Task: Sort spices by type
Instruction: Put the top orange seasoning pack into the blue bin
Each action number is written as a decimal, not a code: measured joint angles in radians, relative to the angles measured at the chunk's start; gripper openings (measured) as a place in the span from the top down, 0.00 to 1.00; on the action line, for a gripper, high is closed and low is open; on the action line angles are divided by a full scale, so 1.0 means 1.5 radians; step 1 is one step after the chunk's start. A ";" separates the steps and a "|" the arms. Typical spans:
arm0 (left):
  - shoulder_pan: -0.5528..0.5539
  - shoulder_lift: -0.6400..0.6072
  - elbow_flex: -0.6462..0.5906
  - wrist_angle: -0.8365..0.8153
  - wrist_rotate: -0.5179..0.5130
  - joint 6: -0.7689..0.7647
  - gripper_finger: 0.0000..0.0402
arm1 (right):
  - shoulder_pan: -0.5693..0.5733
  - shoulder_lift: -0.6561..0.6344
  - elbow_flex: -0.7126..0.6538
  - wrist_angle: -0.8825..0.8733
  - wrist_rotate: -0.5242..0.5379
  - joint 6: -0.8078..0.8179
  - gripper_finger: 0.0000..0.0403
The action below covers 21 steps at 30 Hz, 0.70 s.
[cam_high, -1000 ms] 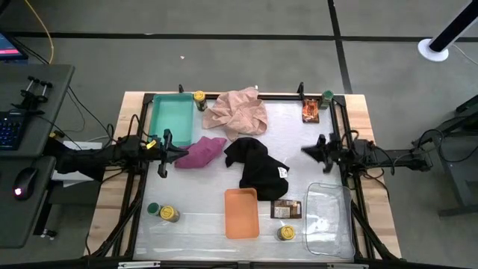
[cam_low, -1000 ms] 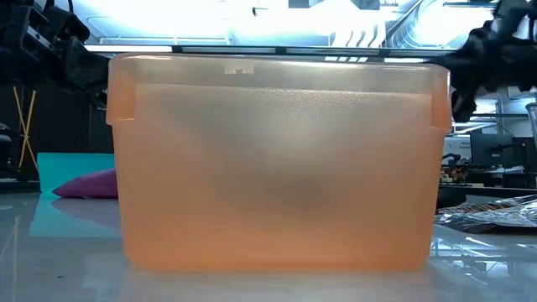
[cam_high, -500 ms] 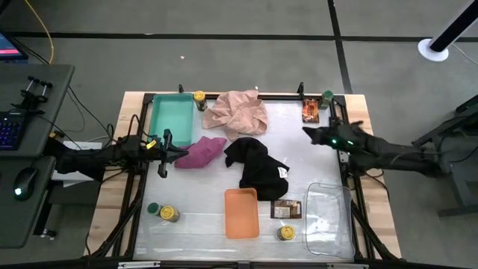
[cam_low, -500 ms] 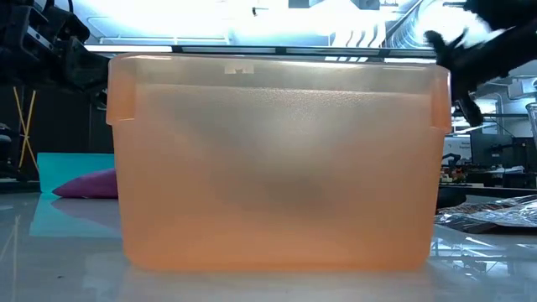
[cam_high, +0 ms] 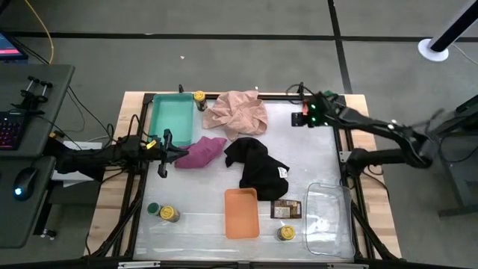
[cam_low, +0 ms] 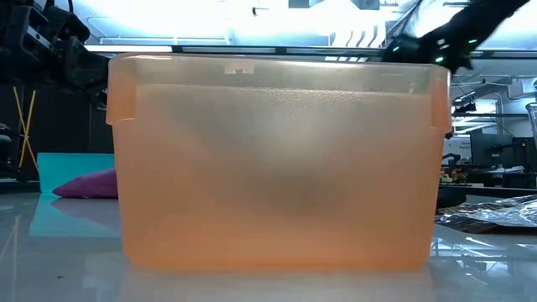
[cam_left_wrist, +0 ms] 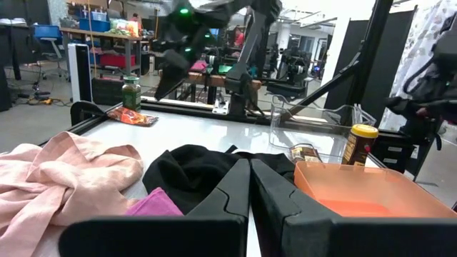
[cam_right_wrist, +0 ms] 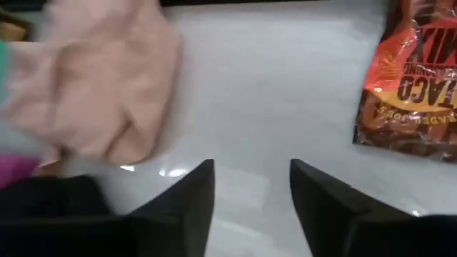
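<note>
My right gripper [cam_right_wrist: 250, 178] is open and empty, in the air over the table's far right corner [cam_high: 306, 113]. An orange-red packet [cam_right_wrist: 410, 86] lies flat on the table just ahead of it and to one side. My left gripper [cam_left_wrist: 249, 164] is shut and empty, at the table's left beside the magenta cloth [cam_high: 202, 152]. A yellow-lidded jar [cam_high: 199, 98] stands at the far edge. A green-lidded jar [cam_high: 152, 208] and a yellow-lidded jar [cam_high: 169, 214] stand near left. A brown packet [cam_high: 286, 209] and a yellow-lidded jar [cam_high: 286, 232] are near right. Another green-lidded jar [cam_left_wrist: 131, 91] shows in the left wrist view.
A teal tray [cam_high: 172, 117] is far left, an orange tray [cam_high: 241, 213] near the middle, and a clear tray [cam_high: 327, 220] near right. A pink cloth [cam_high: 237, 110] and a black cloth [cam_high: 255, 163] lie mid-table. A dark frame [cam_high: 224, 96] runs round the table.
My right gripper has come down and swung from the table's right-middle toward the far edge, ending over the orange-red packet. My left arm has kept still.
</note>
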 joint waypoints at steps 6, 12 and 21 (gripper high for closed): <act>0.000 0.000 0.000 0.000 0.000 0.000 1.00 | -0.018 0.161 0.111 -0.141 0.068 0.010 0.49; 0.000 0.000 0.000 0.000 0.000 0.000 1.00 | -0.039 0.266 0.185 -0.184 0.111 -0.003 0.49; 0.000 0.000 0.000 0.000 0.000 0.000 1.00 | -0.083 0.349 0.214 -0.203 0.141 -0.029 0.49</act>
